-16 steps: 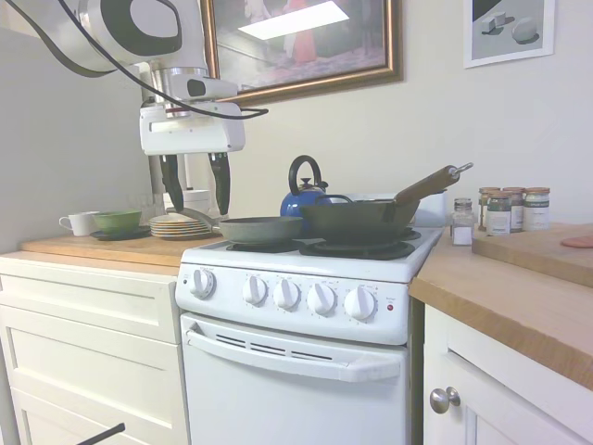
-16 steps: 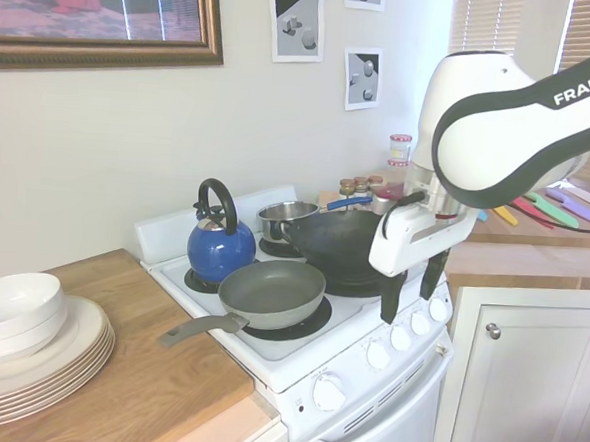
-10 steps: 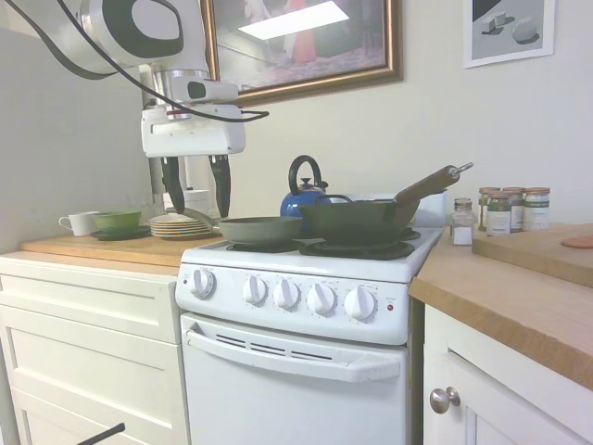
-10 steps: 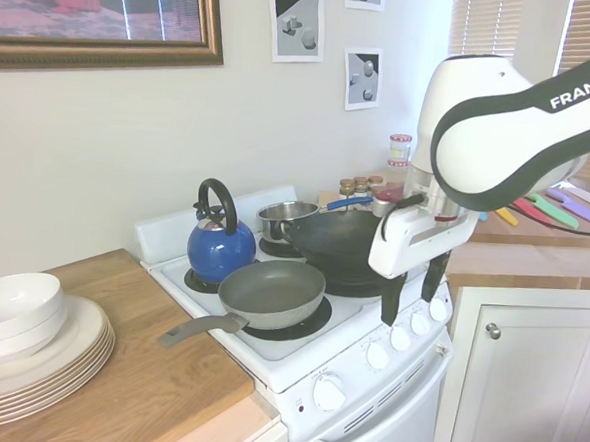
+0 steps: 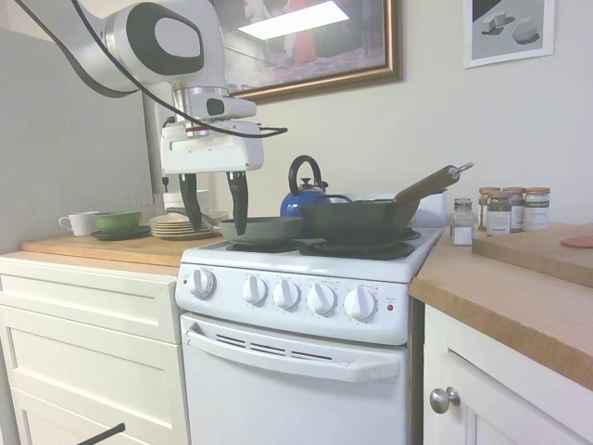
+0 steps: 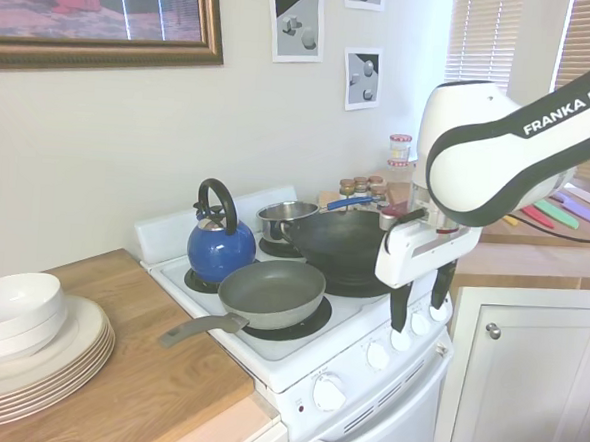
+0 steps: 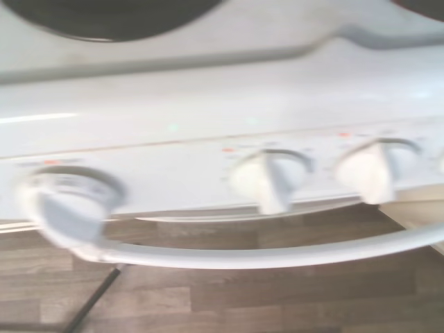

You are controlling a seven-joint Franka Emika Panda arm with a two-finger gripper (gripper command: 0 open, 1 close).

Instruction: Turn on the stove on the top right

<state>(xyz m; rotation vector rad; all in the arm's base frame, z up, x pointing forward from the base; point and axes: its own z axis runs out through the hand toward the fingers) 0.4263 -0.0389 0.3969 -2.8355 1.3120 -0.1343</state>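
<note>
The stove point(image 5: 306, 269) is a narrow white range with black burners, and it also shows in the second exterior view point(image 6: 297, 356). Five round white knobs point(image 5: 286, 294) run along its front panel, with a small red light point(image 5: 390, 307) at the right end and the oven-door handle point(image 5: 292, 357) below. My gripper point(image 5: 217, 224) hangs open and empty in front of the panel's left part, fingertips a little above knob height. From the other side the gripper point(image 6: 418, 317) overlaps the knobs point(image 6: 378, 354). The blurred wrist view shows three knobs point(image 7: 270, 182) and the handle point(image 7: 277, 255).
On the burners stand a grey frying pan point(image 5: 259, 228), a dark wok point(image 5: 361, 221), a blue kettle point(image 5: 304, 199) and a small pot point(image 6: 285, 218). Plates point(image 6: 36, 365) and bowls sit on the left counter. Spice jars point(image 5: 500, 211) stand on the right counter. White cabinets flank the stove.
The gripper has moved right in the first exterior view, lower and closer to the stove's knob panel. It stays open. Nothing on the stove has moved.
</note>
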